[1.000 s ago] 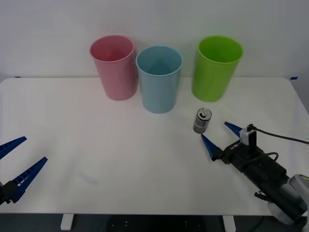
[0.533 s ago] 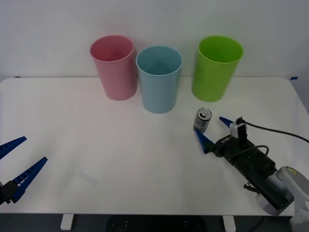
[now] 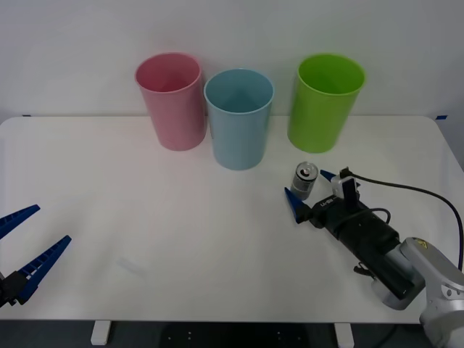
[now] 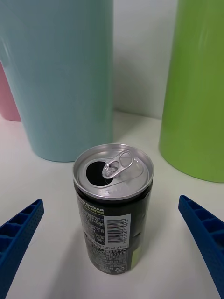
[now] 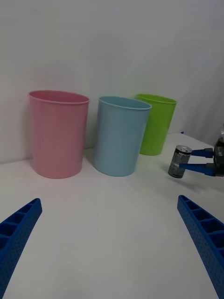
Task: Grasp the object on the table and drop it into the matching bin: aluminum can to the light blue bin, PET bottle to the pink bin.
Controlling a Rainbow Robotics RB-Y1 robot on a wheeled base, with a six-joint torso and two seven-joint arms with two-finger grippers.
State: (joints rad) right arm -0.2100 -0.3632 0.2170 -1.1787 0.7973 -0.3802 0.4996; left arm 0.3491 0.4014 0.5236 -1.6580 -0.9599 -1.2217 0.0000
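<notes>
Your right gripper (image 4: pixel 112 252) has its jaws spread wide, one blue ribbed finger on each side of the aluminum can (image 4: pixel 113 210), neither touching it. The can stands upright on the white tabletop (image 4: pixel 51 182), silver top showing, mouth open, pull tab raised, barcode label facing you. Behind it stands the light blue bin (image 4: pixel 60 74), the lime green bin (image 4: pixel 198 84) beside that. A sliver of the pink bin (image 4: pixel 7 96) shows past the blue one.

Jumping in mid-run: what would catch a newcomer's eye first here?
Three tall bins stand in a row at the table's far side: pink bin, light blue bin, lime green bin. In front of the green one, the small aluminum can stands upright between the open right gripper's blue fingers. The left gripper waits open at the near left edge.
</notes>
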